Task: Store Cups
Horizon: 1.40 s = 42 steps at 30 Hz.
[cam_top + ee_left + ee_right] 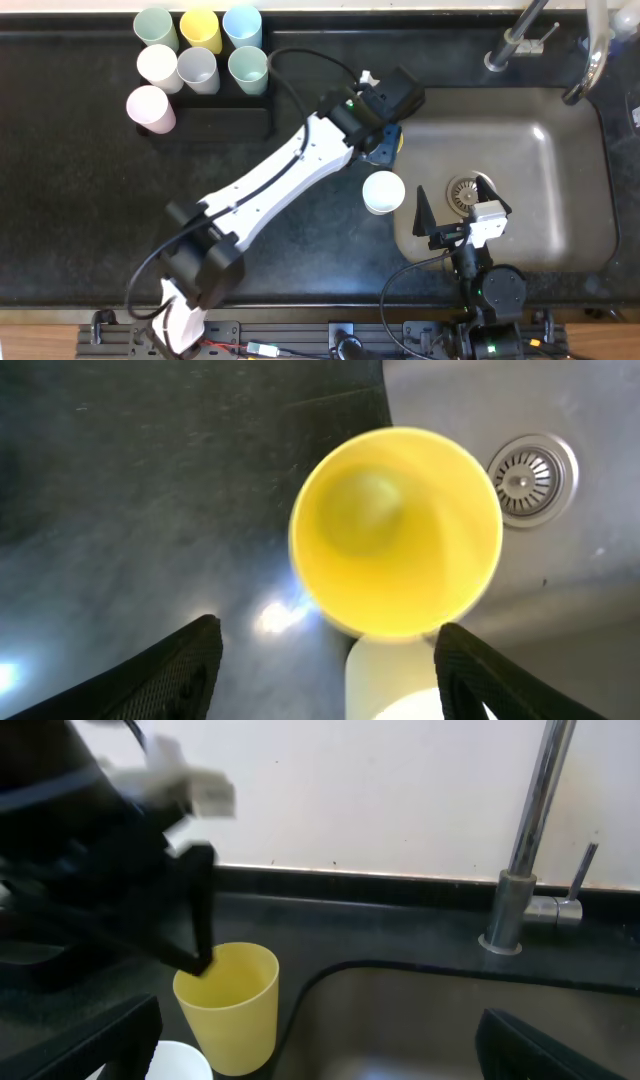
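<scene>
"Black fingers of the left gripper (330,660) frame our nearest view, spread wide and clamped on nothing, with the yellow cup (395,530) standing upright just ahead of them, mouth up."

"Where do we place that cup?"

"On the dark counter (80,200) at the rim of the sink (560,150), near the corner of the basin. From the right wrist view we see one left finger down beside its rim, though we cannot tell whether it touches. A white cup (383,192) stands just beside it on the same counter edge."

"And the right gripper (320,1020)?"

"Over the sink near the drain (465,192), its fingers apart as well, holding nothing. It faces the yellow cup and the faucet (525,830) behind."

"How far along do we call it?"

"Well along, in our judgement. A cluster of seven cups (197,70) stands at the counter's far left end, well apart from the sink, in two rows with a pink cup (150,108) at the side — we take that as the storage spot. Two cups are out by the sink: the yellow and the white one. Neither is lifted. We judge the step in hand to be the grasp on the yellow cup — the closing, the carry across the counter and the same for the white cup are all left to do."
</scene>
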Each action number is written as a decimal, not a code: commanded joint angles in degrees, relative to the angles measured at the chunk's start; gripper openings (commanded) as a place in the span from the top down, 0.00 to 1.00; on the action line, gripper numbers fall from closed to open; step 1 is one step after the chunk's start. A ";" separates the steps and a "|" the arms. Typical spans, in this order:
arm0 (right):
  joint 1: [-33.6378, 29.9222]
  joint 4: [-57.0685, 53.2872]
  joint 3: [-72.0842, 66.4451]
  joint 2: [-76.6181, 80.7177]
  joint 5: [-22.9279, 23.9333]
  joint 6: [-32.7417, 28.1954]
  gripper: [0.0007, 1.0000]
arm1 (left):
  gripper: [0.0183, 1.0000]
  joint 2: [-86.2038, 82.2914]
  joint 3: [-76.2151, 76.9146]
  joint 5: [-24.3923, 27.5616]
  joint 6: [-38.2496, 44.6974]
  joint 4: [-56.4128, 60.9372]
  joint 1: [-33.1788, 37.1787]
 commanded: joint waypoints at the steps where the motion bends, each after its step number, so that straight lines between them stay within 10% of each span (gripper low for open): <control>1: -0.17 0.33 -0.76 -0.59 -0.02 0.39 0.00 | 0.34 2.36 1.42 0.72 -1.03 1.53 0.39; 15: -0.17 0.31 -0.76 -0.59 0.00 0.39 0.00 | 0.98 5.09 1.55 0.74 -1.05 3.39 0.87; 26: -0.17 0.33 -0.76 -0.59 -0.02 0.39 0.00 | 0.98 -5.27 1.51 -8.41 -5.22 3.30 6.56; 32: -0.17 0.33 -0.76 -0.59 -0.02 0.39 0.00 | 0.98 -16.74 -2.69 -15.74 -24.17 0.04 17.16; 42: -0.17 0.33 -0.76 -0.59 -0.02 0.39 0.00 | 0.98 -27.21 -19.37 -12.09 -54.36 -3.78 31.65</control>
